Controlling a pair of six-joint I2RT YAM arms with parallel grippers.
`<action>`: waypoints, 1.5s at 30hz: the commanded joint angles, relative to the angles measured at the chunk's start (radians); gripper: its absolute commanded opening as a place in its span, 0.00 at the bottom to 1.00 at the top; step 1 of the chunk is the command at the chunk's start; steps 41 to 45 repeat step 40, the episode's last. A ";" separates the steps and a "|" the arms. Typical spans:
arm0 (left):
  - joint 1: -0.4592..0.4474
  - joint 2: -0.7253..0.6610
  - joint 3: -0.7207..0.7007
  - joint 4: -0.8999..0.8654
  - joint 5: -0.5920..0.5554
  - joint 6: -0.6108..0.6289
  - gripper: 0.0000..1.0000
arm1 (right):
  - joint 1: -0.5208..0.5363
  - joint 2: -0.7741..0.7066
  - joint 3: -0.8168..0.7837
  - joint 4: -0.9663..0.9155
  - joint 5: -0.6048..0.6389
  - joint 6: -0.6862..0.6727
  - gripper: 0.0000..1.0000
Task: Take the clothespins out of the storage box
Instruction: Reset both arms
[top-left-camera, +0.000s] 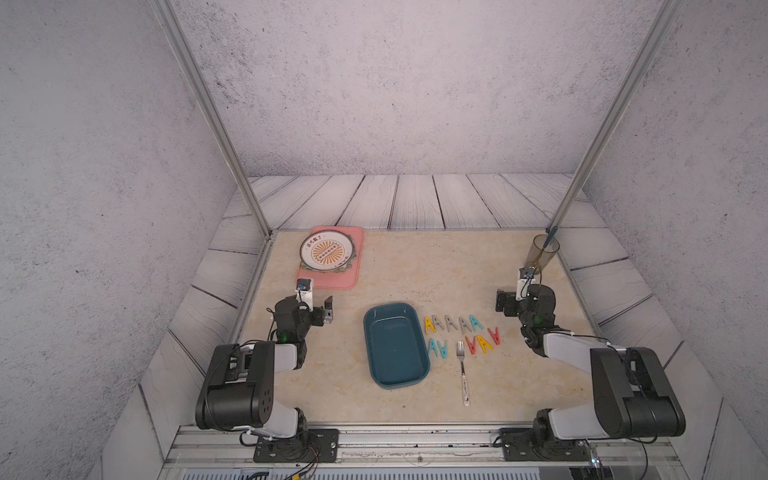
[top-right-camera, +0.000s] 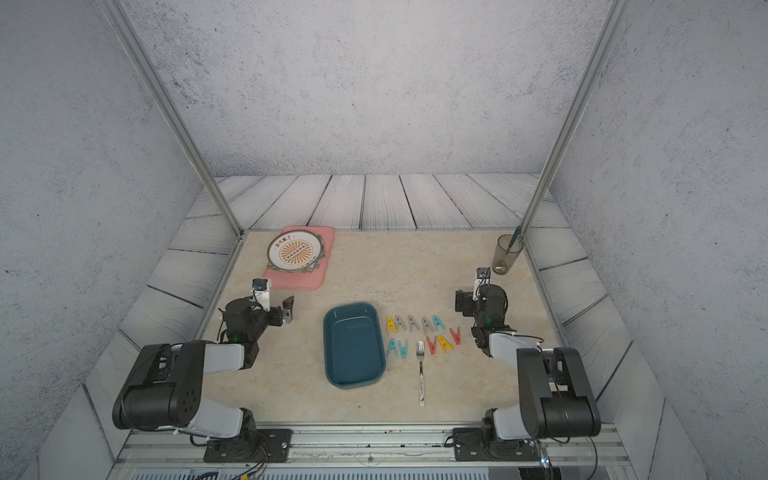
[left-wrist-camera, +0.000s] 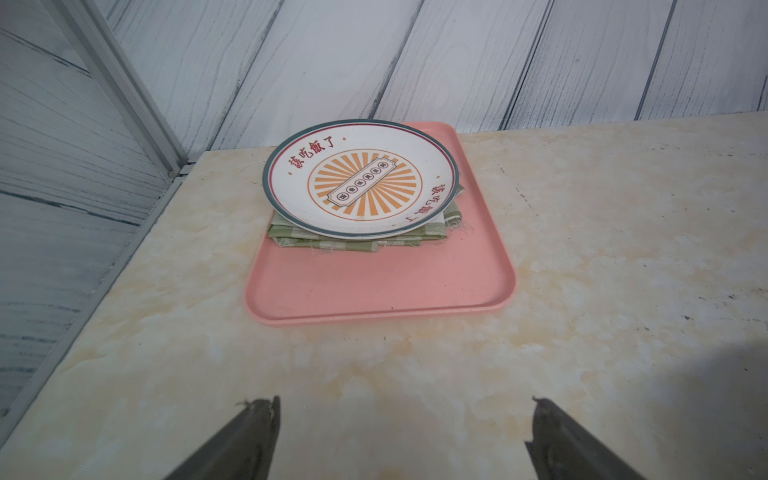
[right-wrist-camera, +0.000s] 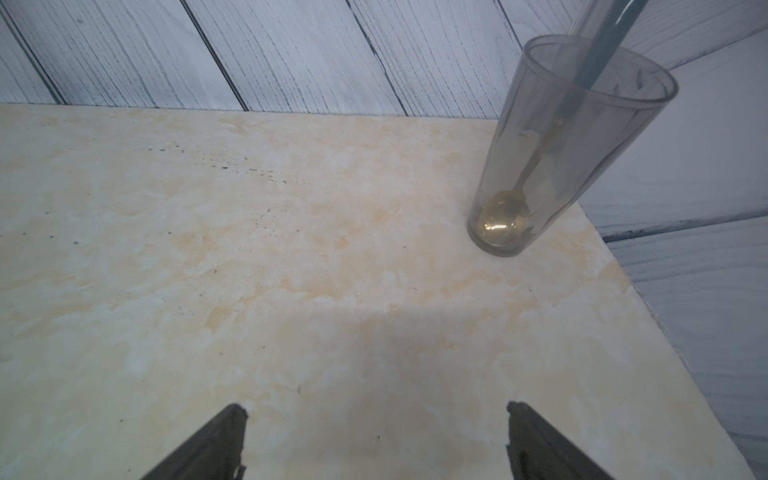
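A: Where are the pins (top-left-camera: 451, 323)?

B: All ten lie on the table (top-left-camera: 415, 266), just right of the box (top-left-camera: 395, 349), in two rows of five. The back row runs yellow, three grey, blue. The front row has two blue, then red, yellow, red.

A: And the box?

B: Mid-table, showing only its bare teal floor.

A: The fork (top-left-camera: 462, 365)?

B: Its tines sit in the front row, between the blue pair and a red pin.

A: Grippers?

B: The left gripper (left-wrist-camera: 403, 432) is near the tray (top-left-camera: 328, 278) with the plate (top-left-camera: 327, 250), jaws spread, gripping nothing. The right gripper (right-wrist-camera: 376, 436) is near the glass (top-left-camera: 540, 253) holding a spoon (right-wrist-camera: 505, 216), jaws also spread wide and bare.
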 joint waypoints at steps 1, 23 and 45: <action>-0.012 0.011 0.030 0.008 -0.045 0.012 0.98 | -0.021 0.052 -0.027 0.120 -0.041 0.009 0.99; -0.013 0.033 0.125 -0.136 -0.195 -0.055 0.98 | -0.031 0.094 -0.026 0.147 -0.038 0.016 0.99; -0.013 0.034 0.125 -0.136 -0.195 -0.055 0.98 | -0.031 0.093 -0.026 0.144 -0.037 0.014 0.99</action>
